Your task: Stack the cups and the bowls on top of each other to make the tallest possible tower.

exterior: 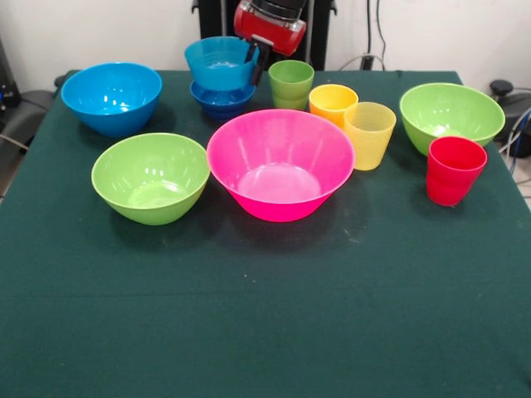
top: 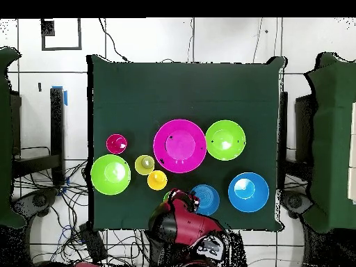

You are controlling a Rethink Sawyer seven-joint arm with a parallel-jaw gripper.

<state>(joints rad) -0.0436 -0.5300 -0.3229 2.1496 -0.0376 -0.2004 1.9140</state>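
Note:
My gripper [exterior: 255,62] comes down at the table's far side, and its fingers stand on either side of the right rim of the light blue bowl [exterior: 217,60], closed on it. That bowl hangs just above the small dark blue bowl [exterior: 221,97], not yet stacked in it. The green cup [exterior: 290,83] stands just right of it. The orange cup [exterior: 332,103], pale yellow cup [exterior: 369,134] and red cup [exterior: 453,169] stand further right. The pink bowl [exterior: 280,162] is in the middle, between two lime bowls [exterior: 151,177] [exterior: 450,115]. The bright blue bowl [exterior: 111,97] is far left.
The dark green cloth [exterior: 265,315] covers the table, with a wide bare stretch on the camera's side. In the overhead view the arm [top: 184,226] covers part of the green cup. Cables lie on the floor round the table.

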